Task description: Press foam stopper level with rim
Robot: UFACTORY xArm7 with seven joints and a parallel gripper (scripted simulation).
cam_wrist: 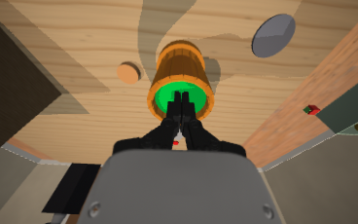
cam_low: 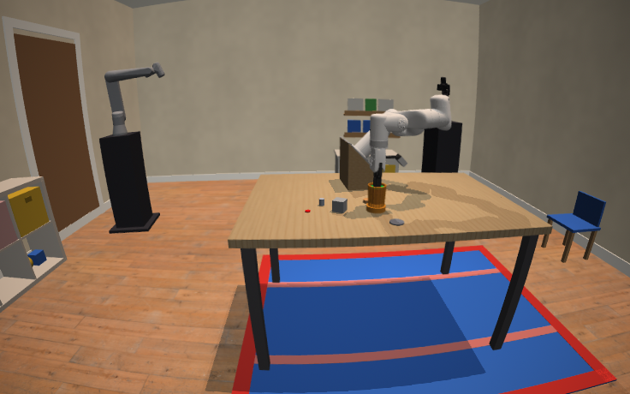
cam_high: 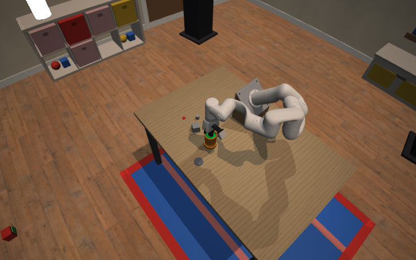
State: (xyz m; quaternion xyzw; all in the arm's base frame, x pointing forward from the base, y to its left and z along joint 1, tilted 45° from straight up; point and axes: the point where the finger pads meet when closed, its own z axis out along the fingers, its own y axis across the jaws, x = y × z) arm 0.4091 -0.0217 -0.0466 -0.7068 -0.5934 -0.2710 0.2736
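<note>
An orange ribbed jar (cam_high: pixel 209 141) stands upright on the wooden table; it also shows in the exterior view (cam_low: pixel 377 197) and the wrist view (cam_wrist: pixel 181 73). A green foam stopper fills its mouth and sits inside the orange rim. My gripper (cam_wrist: pixel 180 100) is shut and empty, pointing straight down, with its fingertips on the middle of the stopper. In the top and exterior views the gripper (cam_high: pixel 210 131) (cam_low: pixel 377 179) stands directly over the jar's mouth. The fingers hide the stopper's centre.
A grey disc (cam_high: pixel 198 161) lies on the table in front of the jar. A grey cube (cam_high: pixel 195 126), a small grey cylinder (cam_high: pixel 197 117) and a small red spot (cam_high: pixel 183 118) lie to the jar's left. The arm's base block (cam_low: pixel 354 170) stands behind the jar.
</note>
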